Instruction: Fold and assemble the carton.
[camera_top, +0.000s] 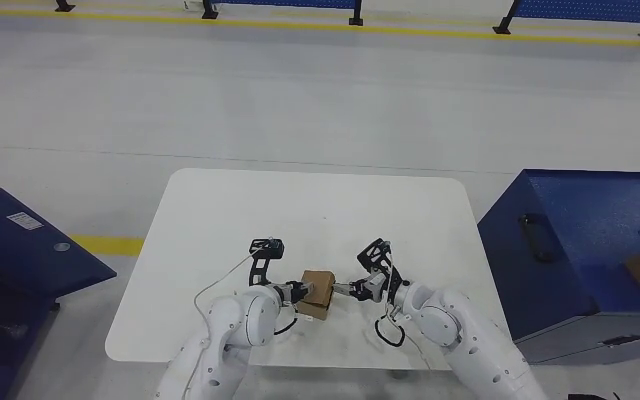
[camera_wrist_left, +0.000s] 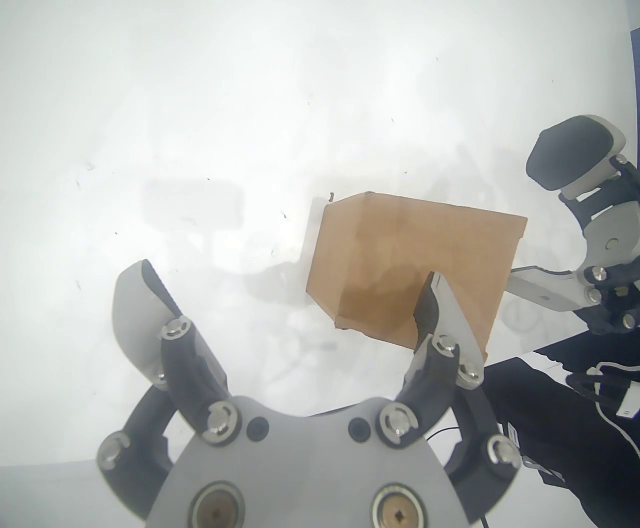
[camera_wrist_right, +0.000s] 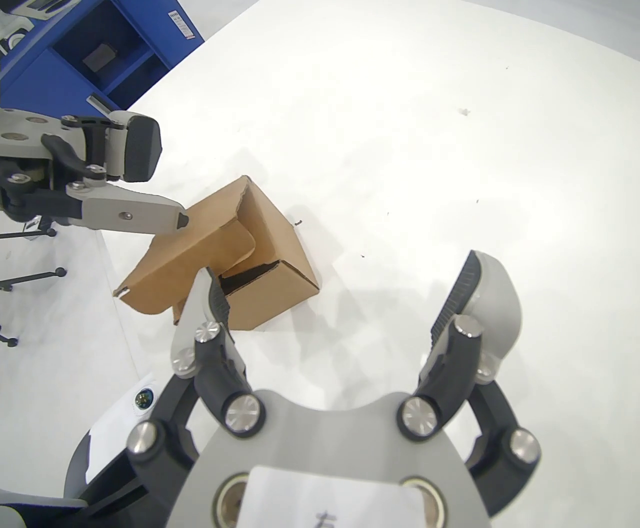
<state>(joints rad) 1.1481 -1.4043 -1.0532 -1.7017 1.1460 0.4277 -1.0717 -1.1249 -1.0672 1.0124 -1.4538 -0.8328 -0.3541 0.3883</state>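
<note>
A small brown carton (camera_top: 318, 293) lies on the white table (camera_top: 300, 210) near its front edge, between my two grippers. My left gripper (camera_top: 283, 268) is open, and one finger (camera_wrist_left: 440, 310) rests against the carton's closed side (camera_wrist_left: 420, 250). My right gripper (camera_top: 358, 268) is open too, with one finger (camera_wrist_right: 210, 295) at the carton's open end (camera_wrist_right: 270, 280). There a rounded flap is folded partly inward, leaving a dark gap. The other finger of each gripper stands clear of the carton over the bare table.
A blue cabinet (camera_top: 570, 260) stands off the table's right side. Another blue cabinet (camera_top: 40, 250) sits off its left side. The table's front edge runs on my side of the carton. Bare tabletop stretches to the far side.
</note>
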